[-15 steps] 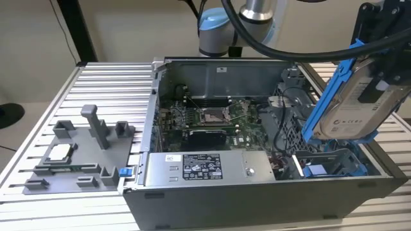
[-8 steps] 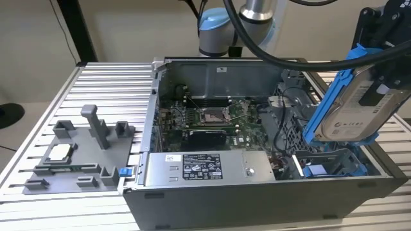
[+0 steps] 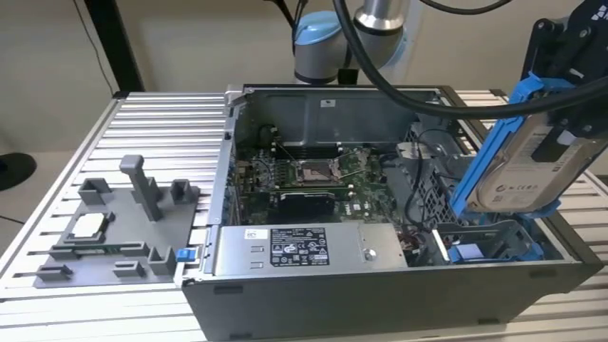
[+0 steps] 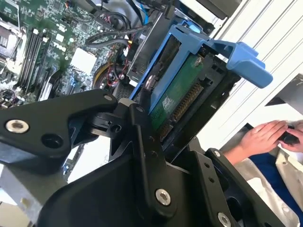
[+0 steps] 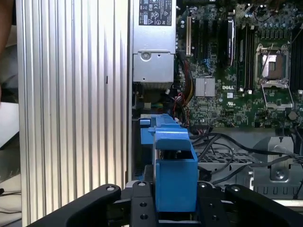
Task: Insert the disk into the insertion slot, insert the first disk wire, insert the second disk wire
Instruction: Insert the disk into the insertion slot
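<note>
In the exterior view the arm rises behind the open computer case and reaches over toward the exterior view's right, where the black gripper is clamped on the disk. The disk hangs in the air, steeply tilted with its white label facing the camera. Its lower end is just above the insertion slot in the near corner of the case, and it is not seated. Beside the slot lies the grey metal box with its sticker. A grey fixture rests on the ribbed table well apart, at the exterior view's left. The second wrist view looks along the gripper at the other face of the disk, showing a green circuit board and a connector strip inside the blue carrier. The black fingers press against its sides. Beyond lie the motherboard with dark cables, and a person's hands off the table's edge. The first wrist view meets the disk edge-on, a blue block pinched between the fingers of the gripper. It hangs over the case near the table, with the grey metal box and motherboard beyond.
</note>
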Available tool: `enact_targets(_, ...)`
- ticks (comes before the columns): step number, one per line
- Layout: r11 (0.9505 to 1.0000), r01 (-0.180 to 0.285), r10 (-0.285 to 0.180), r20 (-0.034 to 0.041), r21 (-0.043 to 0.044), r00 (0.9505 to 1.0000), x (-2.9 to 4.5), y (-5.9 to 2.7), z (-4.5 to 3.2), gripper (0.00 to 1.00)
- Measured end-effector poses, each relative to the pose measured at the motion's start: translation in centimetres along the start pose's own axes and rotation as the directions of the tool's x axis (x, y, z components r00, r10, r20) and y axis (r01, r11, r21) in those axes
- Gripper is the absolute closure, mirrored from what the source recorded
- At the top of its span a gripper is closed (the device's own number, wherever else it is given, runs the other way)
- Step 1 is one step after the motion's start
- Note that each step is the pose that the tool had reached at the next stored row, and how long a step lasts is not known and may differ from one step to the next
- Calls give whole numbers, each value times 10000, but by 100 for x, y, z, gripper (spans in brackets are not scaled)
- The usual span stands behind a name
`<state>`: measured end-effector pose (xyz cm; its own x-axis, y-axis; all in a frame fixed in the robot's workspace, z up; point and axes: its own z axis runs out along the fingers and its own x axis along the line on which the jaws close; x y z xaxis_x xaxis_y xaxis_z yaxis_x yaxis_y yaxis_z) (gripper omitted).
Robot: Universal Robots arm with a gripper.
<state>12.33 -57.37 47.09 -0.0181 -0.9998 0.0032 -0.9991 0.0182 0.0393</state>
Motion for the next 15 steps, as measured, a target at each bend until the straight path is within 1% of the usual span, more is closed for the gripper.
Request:
enact_targets(3,10000,0,0,-1,0,10000,0,-8,34,100)
enact_targets(11,10000,0,0,-1,-1,10000,-1,-21,174,100)
enact_targets(15,10000,2,-2,0,-1,10000,-3,-10,226,100)
